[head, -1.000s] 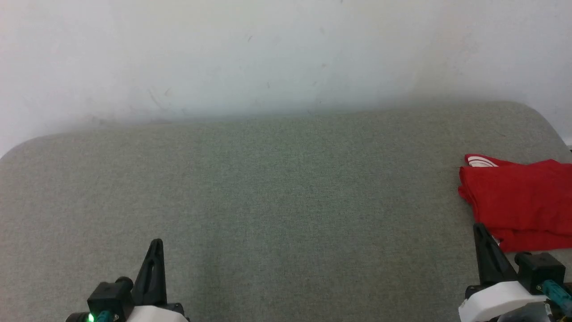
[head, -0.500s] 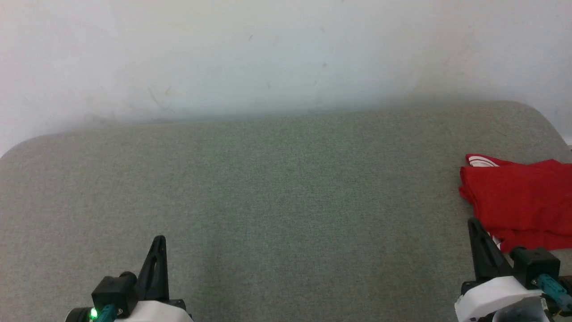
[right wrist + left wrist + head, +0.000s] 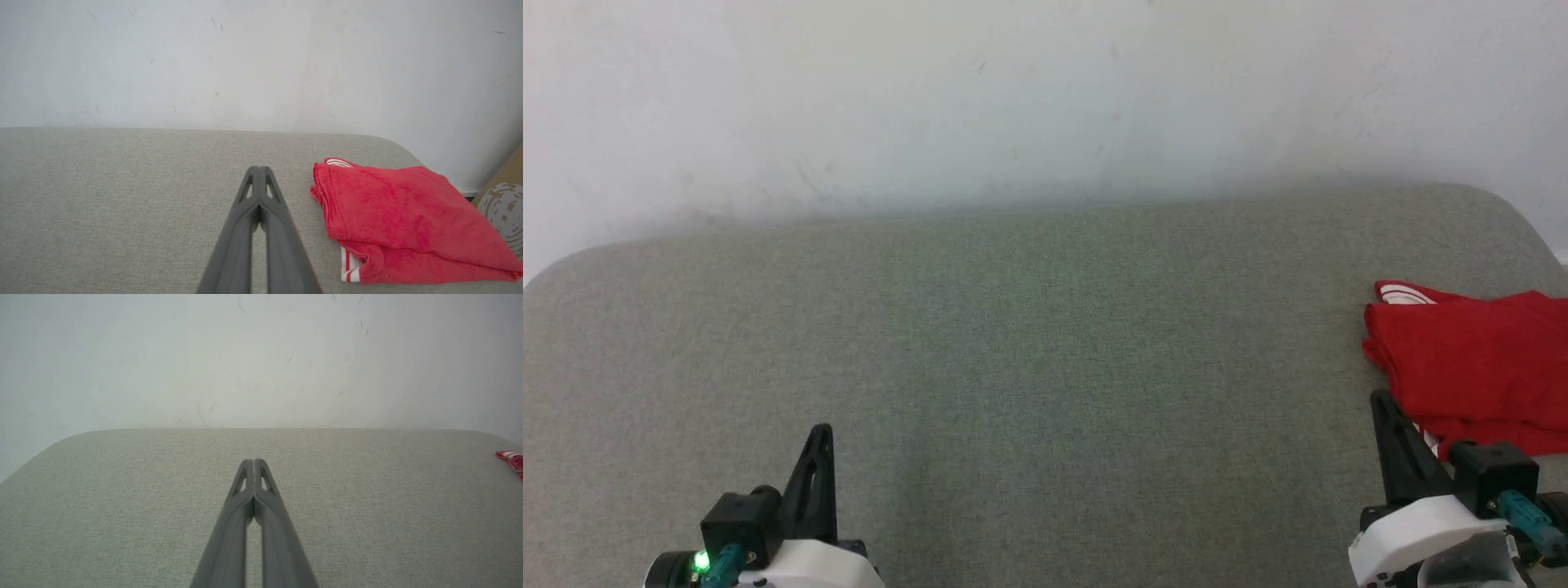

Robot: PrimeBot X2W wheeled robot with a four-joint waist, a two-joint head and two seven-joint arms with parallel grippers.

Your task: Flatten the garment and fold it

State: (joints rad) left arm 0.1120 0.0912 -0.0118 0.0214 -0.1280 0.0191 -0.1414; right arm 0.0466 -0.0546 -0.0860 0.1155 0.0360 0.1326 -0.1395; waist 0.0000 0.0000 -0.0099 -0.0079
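Note:
The red garment lies folded into a compact stack at the right end of the grey-green cushion, striped trim peeking out at its far corner and near edge. In the right wrist view the garment sits just right of my right gripper, which is shut with nothing in it. That right gripper stands at the lower right of the head view, beside the garment's near left corner. My left gripper is shut and holds nothing at the lower left, far from the garment.
A white wall rises behind the cushion's far edge. A brown cardboard box with a printed pattern stands past the cushion's right end. The cushion's corners are rounded.
Both grippers have crept forward a little, the left also slightly to the right. The garment has stayed in place.

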